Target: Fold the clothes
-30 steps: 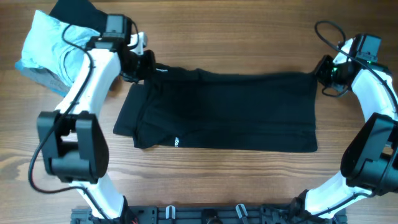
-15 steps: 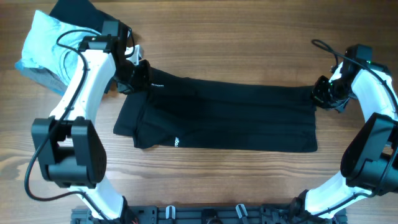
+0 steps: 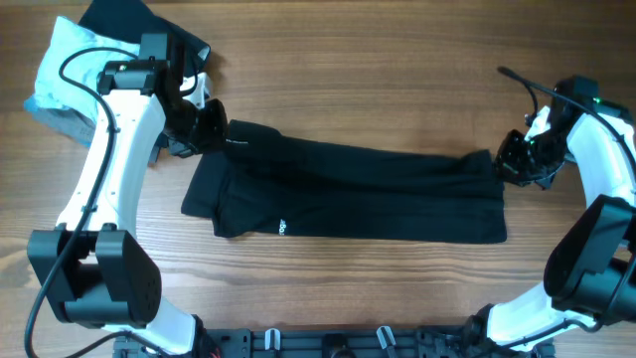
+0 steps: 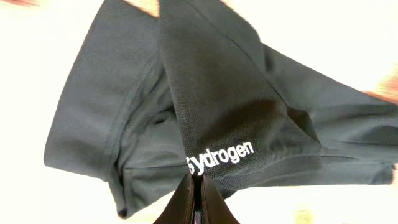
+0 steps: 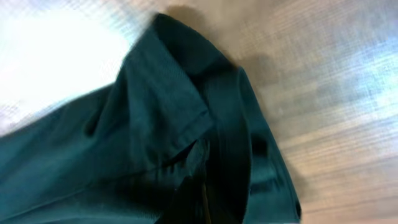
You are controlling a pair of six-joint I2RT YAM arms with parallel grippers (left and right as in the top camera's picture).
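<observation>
The black T-shirt lies spread lengthwise across the wooden table, a small white label near its front left. My left gripper is shut on the shirt's far left corner and holds it lifted; in the left wrist view the fingers pinch cloth by white "hydrogen" lettering. My right gripper is shut on the far right corner; in the right wrist view the dark fingers are buried in the cloth. The far edge is drawn toward the front over the shirt's body.
A light blue folded shirt and a dark garment lie at the far left corner behind my left arm. A dark rail runs along the table's front edge.
Both grippers have moved toward the front of the table, carrying the shirt's far edge with them. The shirt looks narrower front to back than a second ago.
</observation>
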